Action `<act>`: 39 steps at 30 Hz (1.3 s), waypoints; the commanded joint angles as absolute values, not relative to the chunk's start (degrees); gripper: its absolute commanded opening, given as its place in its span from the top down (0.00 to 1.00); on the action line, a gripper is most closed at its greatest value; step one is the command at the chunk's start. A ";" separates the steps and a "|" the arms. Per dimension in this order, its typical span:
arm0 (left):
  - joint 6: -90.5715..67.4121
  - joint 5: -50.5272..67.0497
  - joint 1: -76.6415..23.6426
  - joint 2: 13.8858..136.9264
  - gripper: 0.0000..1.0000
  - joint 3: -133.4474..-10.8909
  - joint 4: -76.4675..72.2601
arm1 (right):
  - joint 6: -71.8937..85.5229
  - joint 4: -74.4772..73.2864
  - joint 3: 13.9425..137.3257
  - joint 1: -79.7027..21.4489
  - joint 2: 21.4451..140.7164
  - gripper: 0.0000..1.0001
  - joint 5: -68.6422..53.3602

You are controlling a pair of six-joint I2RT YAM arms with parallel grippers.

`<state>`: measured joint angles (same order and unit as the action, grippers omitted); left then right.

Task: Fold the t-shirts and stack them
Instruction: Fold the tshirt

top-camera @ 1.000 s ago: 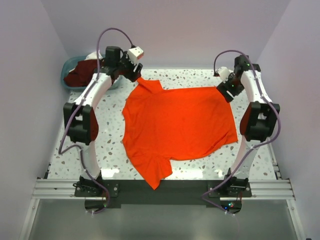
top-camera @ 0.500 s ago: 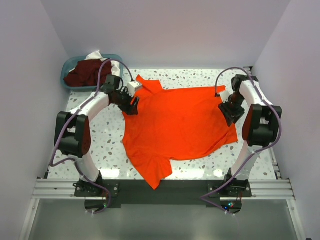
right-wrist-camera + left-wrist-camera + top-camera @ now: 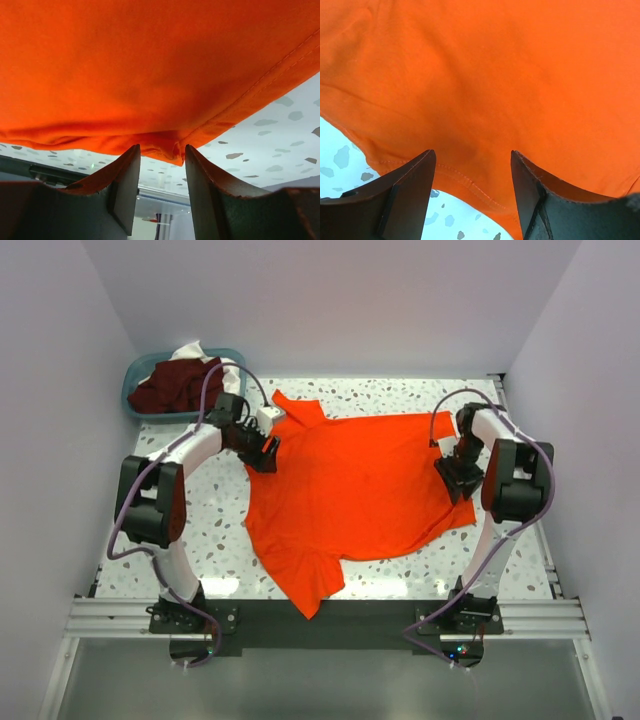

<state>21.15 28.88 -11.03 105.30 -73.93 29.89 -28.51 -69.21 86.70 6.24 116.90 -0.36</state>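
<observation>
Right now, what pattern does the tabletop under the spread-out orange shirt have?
White stone-look tabletop with scattered grey speckles; top external view shows it best.

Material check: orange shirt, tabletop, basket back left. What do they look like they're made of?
Orange t-shirt: soft matte knit cloth, going by the stitched hem and gentle wrinkles. Tabletop: hard, white with grey flecks, slight sheen; terrazzo look, stone or laminate, can't tell. Basket: teal, smooth rigid rim, probably plastic.

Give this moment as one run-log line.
bright orange-red cloth t-shirt: spread on speckled table | left claw: open over hem | right claw: open at hem corner
</observation>
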 commanded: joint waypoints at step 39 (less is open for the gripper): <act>20.13 21.63 -11.60 101.51 0.42 -74.61 36.37 | -35.77 -62.66 70.03 11.07 95.62 0.60 9.80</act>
<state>20.53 23.92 -11.09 103.68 -73.84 33.43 -35.55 -65.91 64.64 10.96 97.60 12.16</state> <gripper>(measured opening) 0.591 0.387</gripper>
